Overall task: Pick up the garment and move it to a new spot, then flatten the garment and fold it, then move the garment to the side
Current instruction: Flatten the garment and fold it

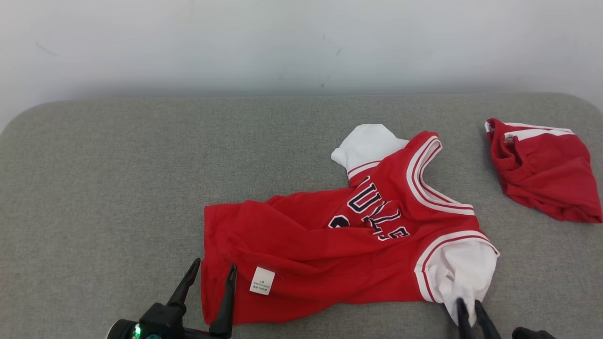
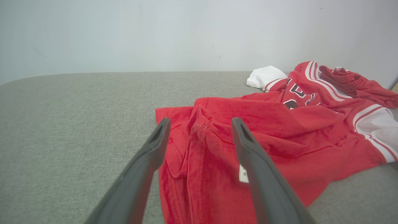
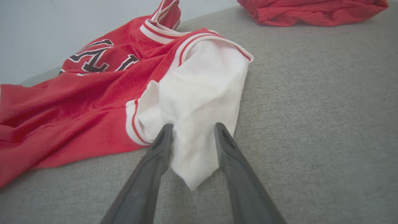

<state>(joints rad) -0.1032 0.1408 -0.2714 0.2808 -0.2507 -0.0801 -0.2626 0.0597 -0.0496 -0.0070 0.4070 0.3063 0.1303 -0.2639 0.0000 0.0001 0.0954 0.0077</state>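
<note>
Red shirt (image 1: pixel 330 254) is lying crumpled on the grey pad (image 1: pixel 118 188), toward 5 o'clock in the head view.

The head view is showing the whole shirt, with another red cloth (image 1: pixel 541 174) lying well apart at 3 o'clock. At 7 o'clock the left gripper (image 1: pixel 214 264) is spreading its fingers wide over the shirt's hem, near a white tag (image 1: pixel 262 281). Its wrist view is showing the folded hem up close. At 5 o'clock the right gripper (image 1: pixel 468 302) is sitting with one finger on each side of the white sleeve (image 1: pixel 464 273). Its wrist view is showing the sleeve tip between them, but I cannot tell if it is pinching. A pale wall (image 1: pixel 282 42) is standing behind the pad at 12 o'clock.
</note>
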